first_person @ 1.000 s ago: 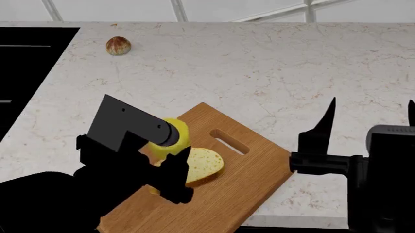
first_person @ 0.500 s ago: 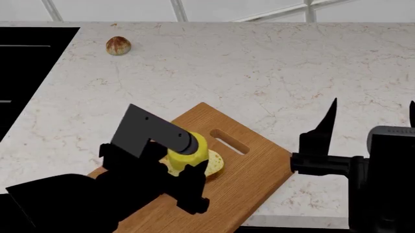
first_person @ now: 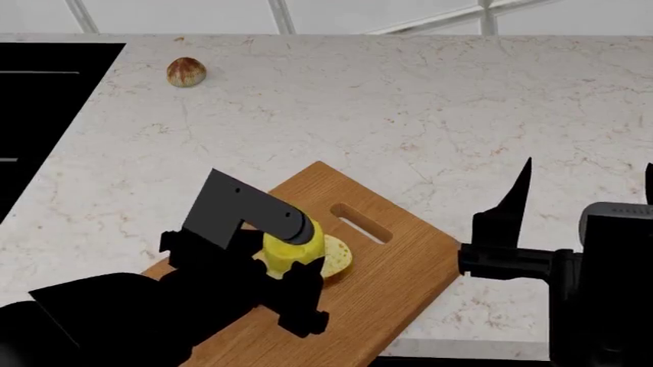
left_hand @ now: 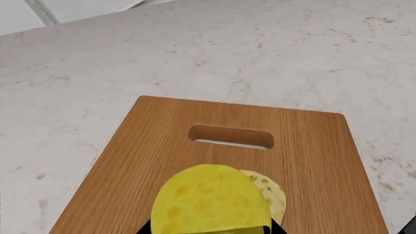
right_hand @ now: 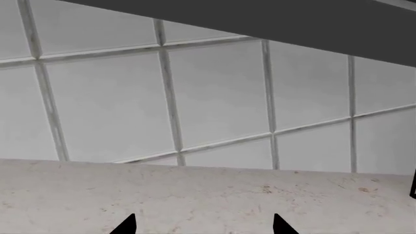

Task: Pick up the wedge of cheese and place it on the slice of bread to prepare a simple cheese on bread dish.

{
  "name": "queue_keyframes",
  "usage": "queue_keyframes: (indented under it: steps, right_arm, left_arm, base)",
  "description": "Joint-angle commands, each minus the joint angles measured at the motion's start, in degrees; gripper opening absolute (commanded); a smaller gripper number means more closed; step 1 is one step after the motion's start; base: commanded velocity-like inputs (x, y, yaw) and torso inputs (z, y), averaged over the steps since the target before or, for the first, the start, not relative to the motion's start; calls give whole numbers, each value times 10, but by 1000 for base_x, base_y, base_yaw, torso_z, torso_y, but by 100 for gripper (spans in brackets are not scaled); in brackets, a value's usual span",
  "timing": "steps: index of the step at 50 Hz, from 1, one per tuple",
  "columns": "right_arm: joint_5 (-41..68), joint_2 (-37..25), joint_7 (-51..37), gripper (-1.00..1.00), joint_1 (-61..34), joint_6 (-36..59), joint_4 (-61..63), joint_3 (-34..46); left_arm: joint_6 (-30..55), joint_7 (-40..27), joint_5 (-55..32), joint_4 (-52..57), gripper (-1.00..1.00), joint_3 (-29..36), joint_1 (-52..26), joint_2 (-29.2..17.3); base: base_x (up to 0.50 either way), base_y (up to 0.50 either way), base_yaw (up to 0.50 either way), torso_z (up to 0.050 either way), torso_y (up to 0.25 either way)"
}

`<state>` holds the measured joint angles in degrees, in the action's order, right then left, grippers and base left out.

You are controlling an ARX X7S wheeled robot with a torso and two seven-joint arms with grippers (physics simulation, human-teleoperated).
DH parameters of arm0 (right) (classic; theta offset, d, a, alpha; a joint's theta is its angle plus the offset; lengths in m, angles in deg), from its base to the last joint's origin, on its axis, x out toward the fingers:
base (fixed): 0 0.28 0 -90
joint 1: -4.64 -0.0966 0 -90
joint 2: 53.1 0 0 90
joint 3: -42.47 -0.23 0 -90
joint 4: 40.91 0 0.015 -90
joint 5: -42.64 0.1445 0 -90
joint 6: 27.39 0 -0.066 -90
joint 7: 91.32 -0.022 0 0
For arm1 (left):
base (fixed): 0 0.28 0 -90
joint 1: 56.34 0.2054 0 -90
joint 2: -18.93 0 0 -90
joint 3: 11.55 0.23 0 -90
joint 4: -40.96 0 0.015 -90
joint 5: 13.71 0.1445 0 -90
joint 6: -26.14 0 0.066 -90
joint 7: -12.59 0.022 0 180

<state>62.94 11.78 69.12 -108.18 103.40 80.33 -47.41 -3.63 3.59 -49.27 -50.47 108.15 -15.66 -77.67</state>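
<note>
Over the slice of bread (first_person: 338, 258), left hand (first_person: 289, 269) gripping the wedge of cheese (first_person: 294, 248).

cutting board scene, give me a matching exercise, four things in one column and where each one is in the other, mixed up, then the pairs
Things:
1. wedge of cheese
2. slice of bread
3. brown nut
4. right pincer

Places:
A. far corner of the counter
B. lying on the cutting board, partly under the cheese
C. held in the left pincer
D. beside the board, empty

Pairs: 1-C, 2-B, 3-A, 4-D
</note>
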Motion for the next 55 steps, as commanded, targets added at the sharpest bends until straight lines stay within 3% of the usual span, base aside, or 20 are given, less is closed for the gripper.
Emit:
queue_keyframes:
  steps: [1, 16, 17, 31, 55]
  right_arm:
    - [0, 0, 0, 100, 3, -6, -5, 0]
    - [1, 0, -2, 100, 3, -6, -4, 3]
    - [2, 0, -2, 100, 2, -6, -4, 3]
    - [2, 1, -3, 100, 5, -12, -8, 5]
    - [7, -3, -6, 100, -3, -2, 1, 9]
  left_arm:
    - [-18, -4, -5, -24, -100, 4, 0, -1]
    - [-12, -10, -18, -22, -100, 1, -1, -4]
    - [-11, -10, -20, -20, 100, 0, -1, -4]
    - [-3, -14, -34, -11, 100, 0, -2, -5]
    - [155, -132, -137, 198, 100, -73, -35, -8]
  base:
    - [0, 0, 0, 0, 0]
    - [0, 0, 0, 0, 0]
    - [0, 0, 0, 0, 0]
    - [0, 0, 0, 0, 0]
    - [0, 0, 0, 0, 0]
